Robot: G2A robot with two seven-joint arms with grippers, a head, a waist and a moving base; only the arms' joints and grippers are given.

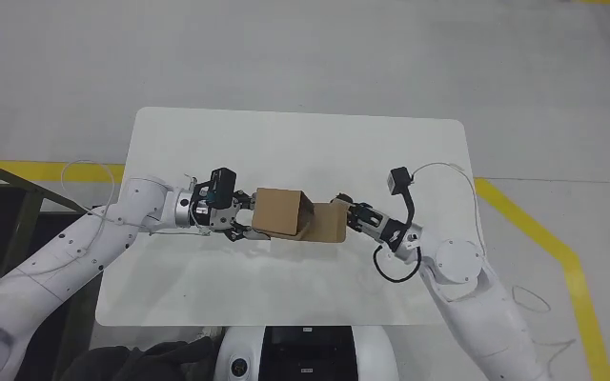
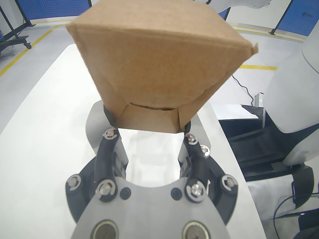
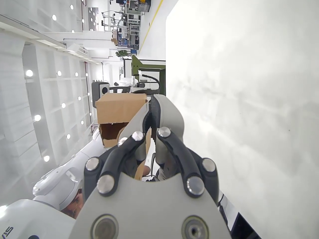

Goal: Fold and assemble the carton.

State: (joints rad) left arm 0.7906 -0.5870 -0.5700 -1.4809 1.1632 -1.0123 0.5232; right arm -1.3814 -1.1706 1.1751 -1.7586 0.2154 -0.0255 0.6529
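carton (image 1: 282, 211) over desk (image 1: 286, 143), between both arms | left gripper (image 2: 148, 128) fingers clamp one end | right gripper (image 3: 150, 115) fingers pinch opposite flap

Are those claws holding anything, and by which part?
Yes, the carton. The left gripper clasps its end from both sides; the right gripper pinches a flap at the opposite end.

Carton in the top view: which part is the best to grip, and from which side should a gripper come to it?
Best seems the loose flap at the carton's end toward the right gripper, approached sideways from there: a thin panel sticking out suits a pinch. The body is broad; the left gripper needs wide-spread fingers for it.
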